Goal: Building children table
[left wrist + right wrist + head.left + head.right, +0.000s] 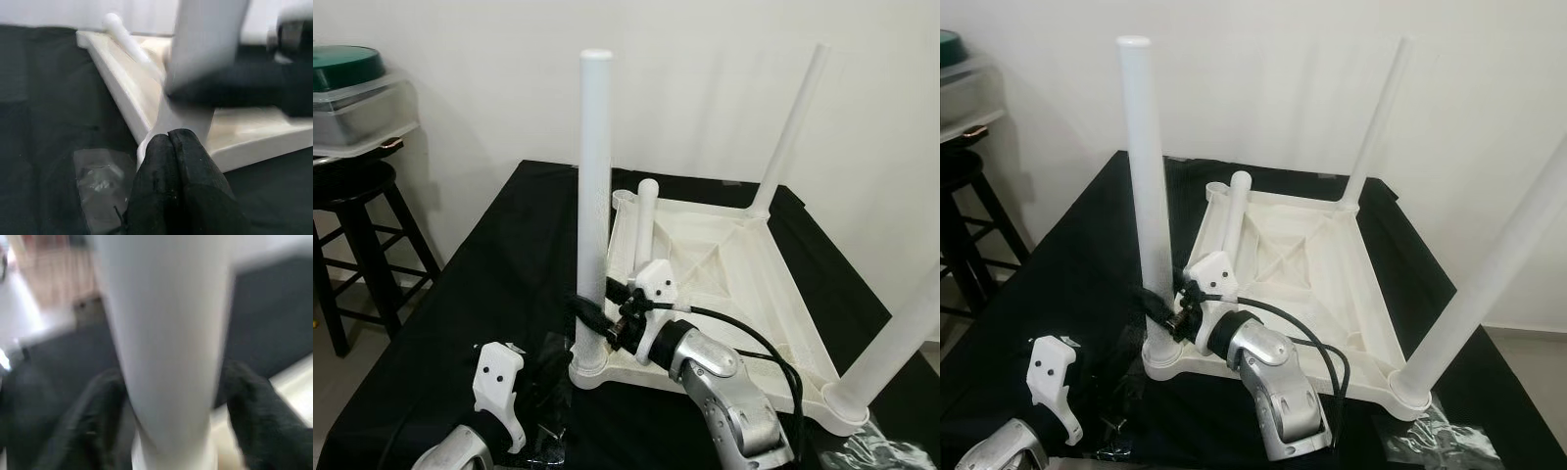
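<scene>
A white plastic children's table (724, 259) lies upside down on black cloth. Three legs stand in its corner sockets: near left (594, 186), far right (791, 127) and near right (899, 343). A fourth, loose leg (646, 225) leans at the far left corner. My right gripper (590, 315) is shut around the near left leg just above its socket, one black finger (98, 416) on each side of the leg (166, 333). My left gripper (168, 142) hovers low beside that same corner, its fingers pressed together and holding nothing.
Crumpled clear plastic wrap (98, 181) lies on the cloth by the left gripper, and more (1440, 431) lies at the near right. A dark wooden stool (357, 196) carrying a clear container with a green lid (352, 88) stands to the left. A white wall is behind.
</scene>
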Robot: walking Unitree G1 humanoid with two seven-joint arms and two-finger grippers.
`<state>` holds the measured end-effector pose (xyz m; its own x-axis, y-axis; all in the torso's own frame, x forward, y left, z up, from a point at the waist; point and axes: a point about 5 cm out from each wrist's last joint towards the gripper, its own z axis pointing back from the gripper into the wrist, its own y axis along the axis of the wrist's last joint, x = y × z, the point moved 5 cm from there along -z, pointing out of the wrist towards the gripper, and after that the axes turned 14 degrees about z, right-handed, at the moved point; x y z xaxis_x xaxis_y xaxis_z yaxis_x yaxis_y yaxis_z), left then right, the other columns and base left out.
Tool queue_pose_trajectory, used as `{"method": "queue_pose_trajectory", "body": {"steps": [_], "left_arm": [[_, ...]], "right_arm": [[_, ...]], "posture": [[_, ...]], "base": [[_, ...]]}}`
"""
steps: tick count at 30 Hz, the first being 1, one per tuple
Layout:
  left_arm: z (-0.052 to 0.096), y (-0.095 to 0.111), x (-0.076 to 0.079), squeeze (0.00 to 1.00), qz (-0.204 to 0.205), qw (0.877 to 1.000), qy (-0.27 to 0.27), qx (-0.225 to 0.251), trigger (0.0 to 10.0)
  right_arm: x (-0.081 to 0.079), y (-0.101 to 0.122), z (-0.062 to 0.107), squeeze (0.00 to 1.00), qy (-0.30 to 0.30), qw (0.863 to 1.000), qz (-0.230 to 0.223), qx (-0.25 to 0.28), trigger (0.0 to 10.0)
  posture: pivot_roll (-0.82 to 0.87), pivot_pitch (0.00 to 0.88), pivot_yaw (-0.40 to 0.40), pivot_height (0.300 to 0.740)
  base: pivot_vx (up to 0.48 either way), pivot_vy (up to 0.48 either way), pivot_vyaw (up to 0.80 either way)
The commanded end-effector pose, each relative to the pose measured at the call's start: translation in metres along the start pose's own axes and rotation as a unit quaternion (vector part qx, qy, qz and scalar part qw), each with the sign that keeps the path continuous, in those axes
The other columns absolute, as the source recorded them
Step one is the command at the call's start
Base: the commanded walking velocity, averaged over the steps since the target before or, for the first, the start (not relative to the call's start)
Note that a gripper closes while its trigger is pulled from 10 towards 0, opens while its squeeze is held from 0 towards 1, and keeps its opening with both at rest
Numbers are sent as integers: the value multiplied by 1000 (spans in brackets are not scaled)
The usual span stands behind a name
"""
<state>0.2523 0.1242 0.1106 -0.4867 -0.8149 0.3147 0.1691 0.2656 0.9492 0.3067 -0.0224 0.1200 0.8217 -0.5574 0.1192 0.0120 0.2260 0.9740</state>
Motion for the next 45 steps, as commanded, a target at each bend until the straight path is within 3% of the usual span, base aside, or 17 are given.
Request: {"method": "queue_pose_trajectory", "body": {"steps": [1, 4, 5, 7, 8, 12, 15, 17, 20, 21, 22, 24, 25, 32, 38, 42, 45], "left_arm": [[-2, -1, 2, 0, 5, 1000, -6, -3, 10000], [-3, -1, 2, 0, 5, 1000, -6, -3, 10000], [-4, -1, 1, 0, 5, 1000, -6, -4, 10000], [-4, -1, 1, 0, 4, 1000, -6, -4, 10000], [-4, -1, 1, 0, 4, 1000, -5, -4, 10000], [-4, -1, 1, 0, 2, 1000, -4, -6, 10000], [-4, -2, 0, 0, 1, 1000, -4, -7, 10000], [-4, -2, 0, 0, 0, 1000, -5, -10, 10000], [-3, -3, 0, 0, 0, 1000, -5, -11, 10000], [-3, -3, 0, 0, 0, 1000, -5, -12, 10000], [-3, -3, -1, 0, 0, 1000, -5, -12, 10000], [-3, -3, -1, 0, 0, 1000, -5, -12, 10000], [-2, -4, -1, 0, 0, 1000, -5, -12, 10000], [-3, -4, 0, 0, 1, 1000, -5, -12, 10000], [-4, -4, 1, 0, 2, 1000, -6, -11, 10000], [-4, -4, 1, 0, 3, 1000, -6, -11, 10000], [-3, -4, 2, 0, 5, 1000, -6, -10, 10000]], "right_arm": [[-3, 11, 2, 1000, 28, 1000, 8, 12, 10000], [-2, 21, 9, 1000, 70, 996, 41, 24, 10000], [1, 27, 19, 827, 132, 986, 91, 32, 10000], [2, 28, 22, 827, 145, 984, 103, 33, 10000], [2, 29, 23, 20, 153, 982, 108, 33, 10000], [18, 32, 35, 0, 225, 966, 126, 24, 10000], [28, 40, 36, 0, 238, 962, 130, 30, 10000], [46, 58, 31, 0, 249, 957, 138, 46, 10000], [51, 66, 28, 0, 256, 955, 138, 55, 10000], [54, 73, 27, 0, 265, 953, 134, 63, 5137], [57, 78, 26, 0, 271, 952, 125, 69, 2863], [58, 80, 25, 0, 275, 951, 118, 72, 2863], [60, 79, 24, 0, 281, 950, 117, 71, 39], [62, 75, 25, 0, 298, 946, 106, 71, 0], [57, 58, 25, 0, 306, 946, 77, 80, 0], [55, 50, 26, 0, 289, 951, 73, 87, 0], [57, 24, 18, 0, 160, 983, 73, 60, 0]], "posture": [[33, 0, -78, 740], [41, 0, -76, 740], [56, 0, -78, 740], [56, 0, -78, 740], [56, 0, -78, 740], [73, 0, -81, 740], [82, 0, -77, 740], [92, 0, -78, 740], [94, 0, -76, 740], [94, 0, -76, 740], [101, 0, -83, 740], [101, 0, -83, 740], [105, 0, -86, 740], [106, 0, -88, 740], [105, 0, -86, 740], [95, 0, -85, 740], [87, 0, -93, 740]], "base": [[0, 0, 0], [0, 0, 0], [0, 0, 0], [0, 0, 0], [0, 0, 0], [0, 0, 0], [0, 0, 0], [0, 0, 0], [0, 0, 0], [0, 0, 0], [0, 0, 0], [0, 0, 0], [0, 0, 0], [0, 0, 0], [0, 0, 0], [0, 0, 0], [0, 0, 0]]}}
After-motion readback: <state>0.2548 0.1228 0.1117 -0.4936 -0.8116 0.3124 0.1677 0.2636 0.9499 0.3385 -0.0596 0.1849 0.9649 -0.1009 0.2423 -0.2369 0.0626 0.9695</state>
